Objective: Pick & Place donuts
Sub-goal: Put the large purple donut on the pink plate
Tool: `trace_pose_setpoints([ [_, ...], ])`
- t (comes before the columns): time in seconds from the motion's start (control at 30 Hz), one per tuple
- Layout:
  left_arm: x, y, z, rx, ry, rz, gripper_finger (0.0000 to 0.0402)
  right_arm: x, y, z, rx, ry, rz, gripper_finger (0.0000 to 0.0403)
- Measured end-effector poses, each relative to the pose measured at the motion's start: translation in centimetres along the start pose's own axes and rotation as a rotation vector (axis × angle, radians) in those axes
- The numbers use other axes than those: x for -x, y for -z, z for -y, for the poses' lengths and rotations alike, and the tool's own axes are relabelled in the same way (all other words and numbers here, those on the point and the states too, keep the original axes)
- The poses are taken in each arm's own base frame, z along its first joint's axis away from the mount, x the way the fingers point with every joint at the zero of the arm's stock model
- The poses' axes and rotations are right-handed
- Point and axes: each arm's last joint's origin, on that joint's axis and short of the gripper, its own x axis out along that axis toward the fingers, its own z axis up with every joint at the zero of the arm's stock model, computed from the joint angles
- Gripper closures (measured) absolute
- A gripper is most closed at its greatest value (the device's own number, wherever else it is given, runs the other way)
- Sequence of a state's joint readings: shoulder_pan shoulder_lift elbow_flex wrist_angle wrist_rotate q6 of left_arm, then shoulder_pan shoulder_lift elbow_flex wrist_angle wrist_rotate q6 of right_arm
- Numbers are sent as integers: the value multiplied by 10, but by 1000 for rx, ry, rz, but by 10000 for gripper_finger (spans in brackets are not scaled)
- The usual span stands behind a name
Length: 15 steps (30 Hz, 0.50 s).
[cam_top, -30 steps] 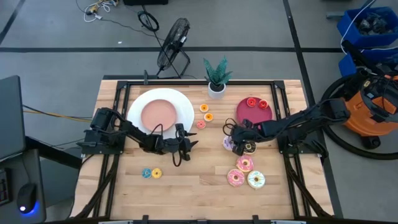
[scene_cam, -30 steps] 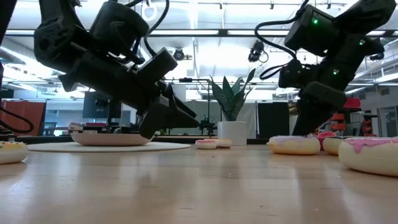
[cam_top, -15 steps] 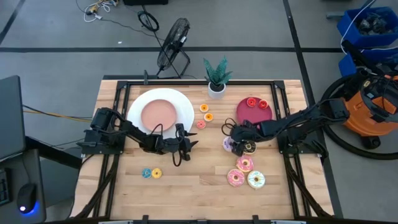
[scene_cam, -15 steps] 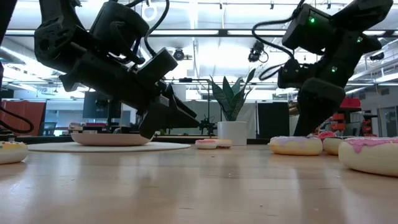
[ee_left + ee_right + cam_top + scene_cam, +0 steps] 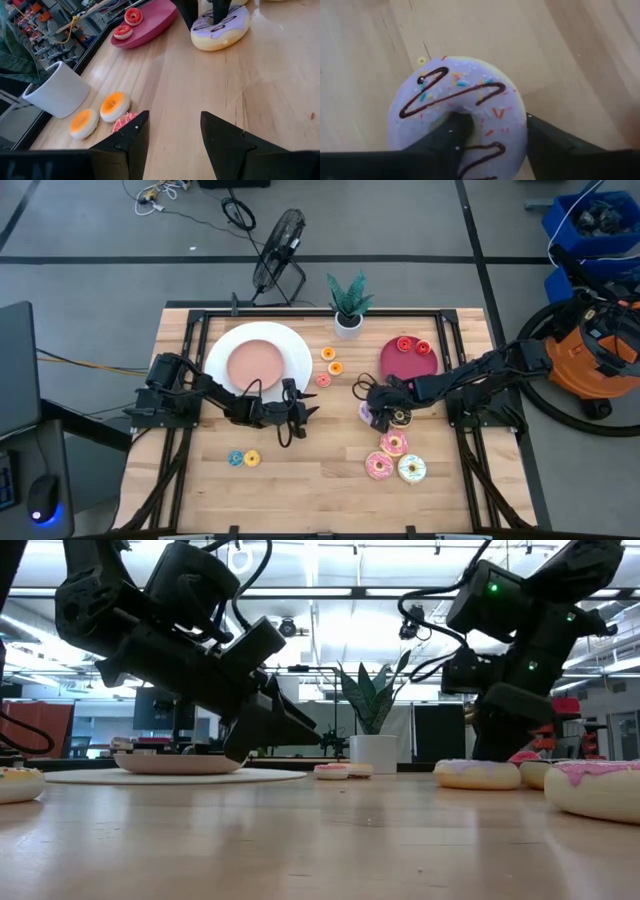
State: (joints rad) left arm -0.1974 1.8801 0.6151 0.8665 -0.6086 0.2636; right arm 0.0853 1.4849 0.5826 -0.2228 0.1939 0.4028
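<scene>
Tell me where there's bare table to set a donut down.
Free: the near strip between the blue donut and the pink donuts, and the left edge below the white plate. Crowded: around the right claw on the purple donut.

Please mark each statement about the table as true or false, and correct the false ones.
1. The right gripper has one finger in the hole of the purple donut and the other finger outside its rim. True.
2. The purple donut is lifted above the table. False: in the low view it lies on the table.
3. Two small red donuts lie on the magenta dish. True.
4. The left gripper holds an orange donut. False: its fingers are open and hold nothing; the two orange donuts lie on the wood near the white pot.
5. A donut lies on the big white plate. False: no donut shows on it.
</scene>
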Motion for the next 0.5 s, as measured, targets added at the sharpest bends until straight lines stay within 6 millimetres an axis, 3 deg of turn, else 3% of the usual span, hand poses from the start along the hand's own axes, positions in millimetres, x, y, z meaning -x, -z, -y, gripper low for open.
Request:
trace_pose_setpoints([
  [0.27,-1,-7,-4,146,5,67,220,11,-21,-14,153,84,283,370],
  [0.33,-4,-8,-7,197,28,89,220,14,-26,-19,190,136,376,385],
  [0.5,-13,-10,-21,392,188,162,203,17,-33,-32,260,202,511,376],
])
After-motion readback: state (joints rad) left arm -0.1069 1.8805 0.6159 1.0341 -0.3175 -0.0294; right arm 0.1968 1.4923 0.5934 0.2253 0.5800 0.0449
